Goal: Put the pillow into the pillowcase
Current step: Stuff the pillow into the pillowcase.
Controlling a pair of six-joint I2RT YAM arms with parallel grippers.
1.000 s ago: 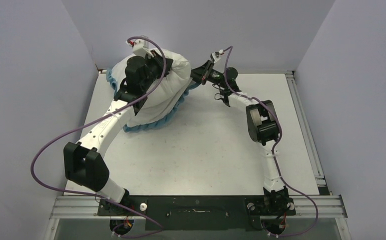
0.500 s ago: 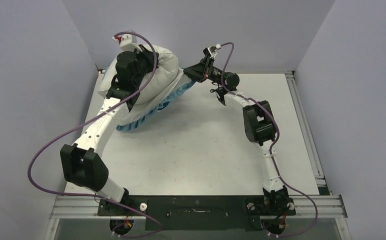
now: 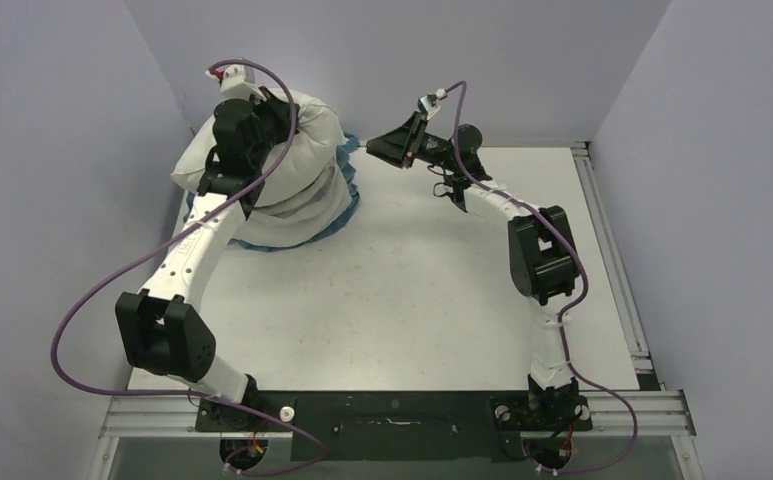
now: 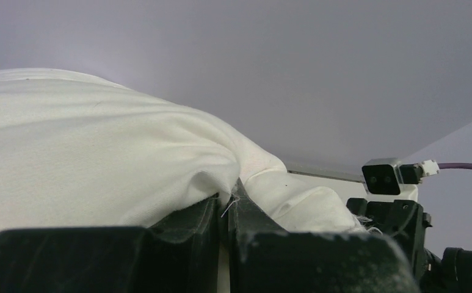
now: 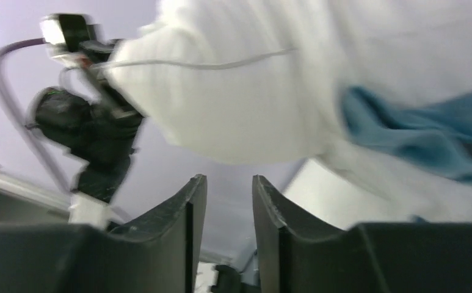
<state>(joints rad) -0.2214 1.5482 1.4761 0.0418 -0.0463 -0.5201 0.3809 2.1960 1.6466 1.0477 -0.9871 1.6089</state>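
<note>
White pillow (image 3: 312, 160) stands upright, clamped by left end effector (image 4: 228, 202); right end effector (image 5: 229, 190) apart.

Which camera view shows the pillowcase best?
The top external view: the pillowcase shows as blue ruffled cloth at the edge of the white pillow. The right wrist view shows a blurred blue part; the left wrist view shows white fabric but no blue cloth.

The pillow (image 3: 307, 165) is plain white, without pattern. The pillowcase (image 3: 346, 182) shows solid blue along its frilled edge. The table (image 3: 412, 300) is off-white with faint grey speckles. The walls (image 3: 522, 50) are pale lavender, the cables (image 3: 58, 345) purple, and the arms (image 3: 194, 258) white with black joints.
</note>
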